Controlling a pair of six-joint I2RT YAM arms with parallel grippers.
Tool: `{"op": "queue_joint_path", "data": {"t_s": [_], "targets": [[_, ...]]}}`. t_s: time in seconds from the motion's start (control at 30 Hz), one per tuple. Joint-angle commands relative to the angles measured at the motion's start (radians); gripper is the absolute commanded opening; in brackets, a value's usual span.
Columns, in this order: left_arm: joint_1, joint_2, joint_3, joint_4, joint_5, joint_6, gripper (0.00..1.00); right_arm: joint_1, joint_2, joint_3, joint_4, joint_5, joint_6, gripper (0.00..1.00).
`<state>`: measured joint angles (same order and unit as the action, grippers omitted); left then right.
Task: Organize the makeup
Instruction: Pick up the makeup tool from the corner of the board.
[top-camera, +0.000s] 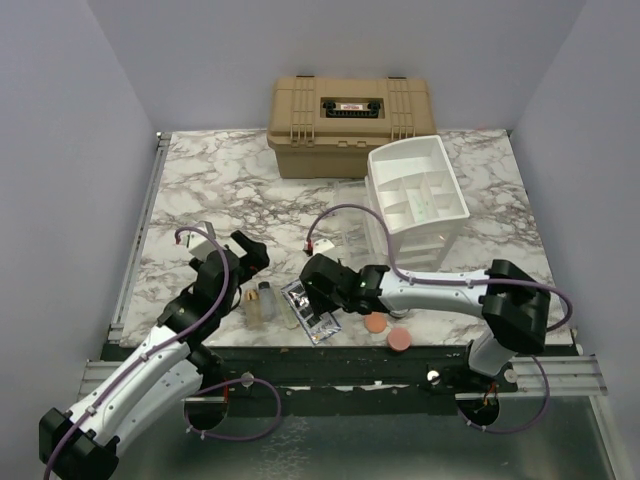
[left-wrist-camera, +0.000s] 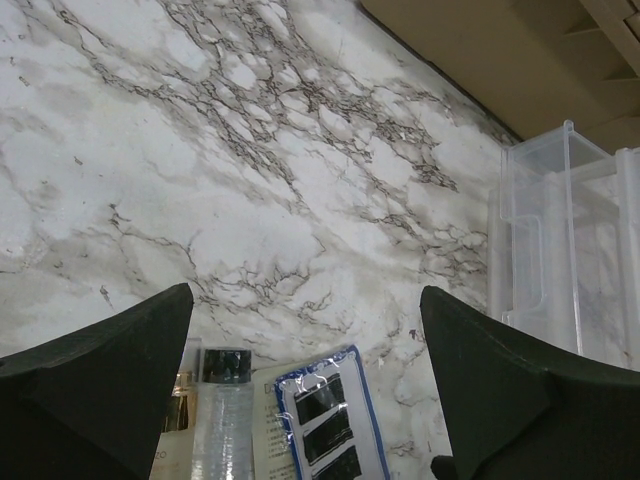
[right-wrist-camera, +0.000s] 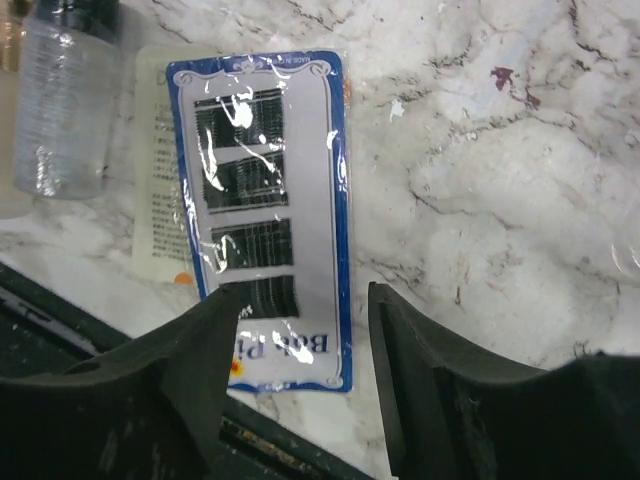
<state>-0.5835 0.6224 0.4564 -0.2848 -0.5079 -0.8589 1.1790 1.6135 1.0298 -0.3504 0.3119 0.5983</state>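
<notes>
A blue-bordered card of black bobby pins (right-wrist-camera: 265, 200) in clear wrap lies flat on the marble near the front edge, partly over a printed leaflet (right-wrist-camera: 155, 200). My right gripper (right-wrist-camera: 305, 290) stands open just over the card's near end, with nothing between its fingers. To the card's left lie a clear bottle with a black cap (left-wrist-camera: 222, 420) and a gold-toned bottle (left-wrist-camera: 180, 410). My left gripper (left-wrist-camera: 305, 295) hangs wide open above and behind them. From above, the card (top-camera: 310, 318), the bottles (top-camera: 262, 302), an orange disc (top-camera: 376, 323) and a pink disc (top-camera: 399, 339) line the front edge.
A white tiered organizer (top-camera: 418, 195) stands at the back right, with a clear plastic box (left-wrist-camera: 545, 250) at its left side. A tan hard case (top-camera: 350, 125) sits shut at the back. The table's front edge (right-wrist-camera: 300, 440) runs right under my right gripper.
</notes>
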Motion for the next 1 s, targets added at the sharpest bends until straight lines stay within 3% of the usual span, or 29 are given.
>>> {"op": "queue_joint_path", "data": {"t_s": [0.0, 0.13, 0.33, 0.57, 0.83, 0.97], "targets": [[0.007, -0.021, -0.003, 0.011, 0.020, 0.015, 0.98, -0.020, 0.121, 0.072, -0.030, -0.035, -0.048, 0.61], [0.008, -0.046, -0.003, 0.009, 0.014, 0.017, 0.98, -0.065, 0.169, 0.084, 0.022, -0.119, -0.069, 0.61], [0.011, -0.059, -0.006, 0.000, -0.001, 0.018, 0.98, -0.069, 0.237, 0.130, -0.016, -0.114, -0.126, 0.64], [0.013, -0.052, -0.013, 0.003, -0.009, 0.014, 0.98, -0.068, 0.285, 0.104, -0.020, -0.207, -0.118, 0.58], [0.014, -0.056, -0.019, 0.004, -0.008, 0.017, 0.98, -0.068, 0.329, 0.082, -0.034, -0.192, -0.106, 0.32], [0.016, -0.055, -0.019, 0.003, -0.004, 0.013, 0.98, -0.068, 0.308, 0.073, -0.017, -0.173, -0.087, 0.15]]}}
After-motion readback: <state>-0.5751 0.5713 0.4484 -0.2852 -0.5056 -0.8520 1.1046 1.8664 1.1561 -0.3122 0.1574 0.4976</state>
